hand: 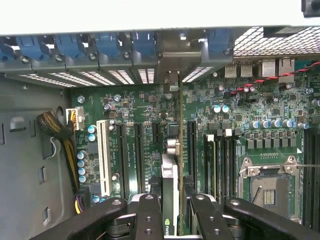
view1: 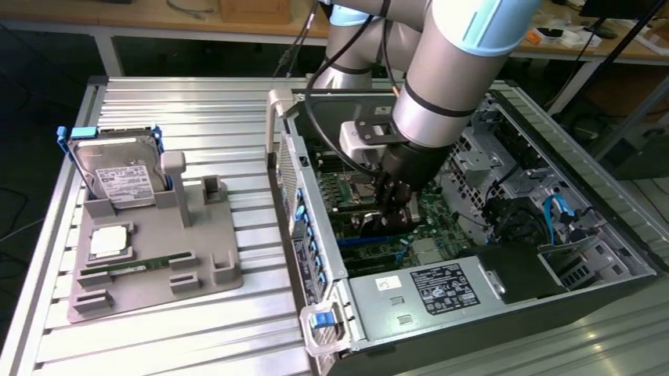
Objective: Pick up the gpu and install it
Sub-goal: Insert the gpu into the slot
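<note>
The ribbed metal table carries an open computer case on the exterior view's right. The robot arm reaches down into the case over the motherboard. On the exterior view's left, well apart from the case, a grey parts holder supports a hard drive in a blue frame (propped at a tilt) and a green RAM stick. The gpu stands on edge inside the case, among the long expansion slots, its far end toward the blue retaining clips. The gripper holds the gpu, with the jaws drawn narrow and one finger on each face of the card. Whether the card is seated in a slot cannot be told.
</note>
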{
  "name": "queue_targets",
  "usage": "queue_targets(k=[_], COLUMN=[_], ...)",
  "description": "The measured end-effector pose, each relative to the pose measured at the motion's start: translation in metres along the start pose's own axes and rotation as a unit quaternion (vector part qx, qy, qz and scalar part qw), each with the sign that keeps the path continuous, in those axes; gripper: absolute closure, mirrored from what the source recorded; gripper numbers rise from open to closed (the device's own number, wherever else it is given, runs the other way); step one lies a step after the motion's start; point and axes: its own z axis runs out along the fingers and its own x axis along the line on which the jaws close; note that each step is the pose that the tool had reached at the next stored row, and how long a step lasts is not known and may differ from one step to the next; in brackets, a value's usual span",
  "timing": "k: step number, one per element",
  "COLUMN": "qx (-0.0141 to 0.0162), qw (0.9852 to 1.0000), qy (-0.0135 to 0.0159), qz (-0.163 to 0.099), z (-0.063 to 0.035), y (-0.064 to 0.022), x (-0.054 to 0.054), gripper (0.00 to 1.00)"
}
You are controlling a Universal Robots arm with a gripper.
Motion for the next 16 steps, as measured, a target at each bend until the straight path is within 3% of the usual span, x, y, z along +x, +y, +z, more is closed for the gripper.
queue_targets(k=[3, 16], qx=[-0.0018, -0.0020], qw=[1.0000, 1.0000], qy=[0.0001, 0.0001], qz=[0.001, 0.001], z=[0.0001, 0.0078], y=[-0.0006, 0.0008], x=[0.0000, 0.0003], gripper=[0.73, 0.73])
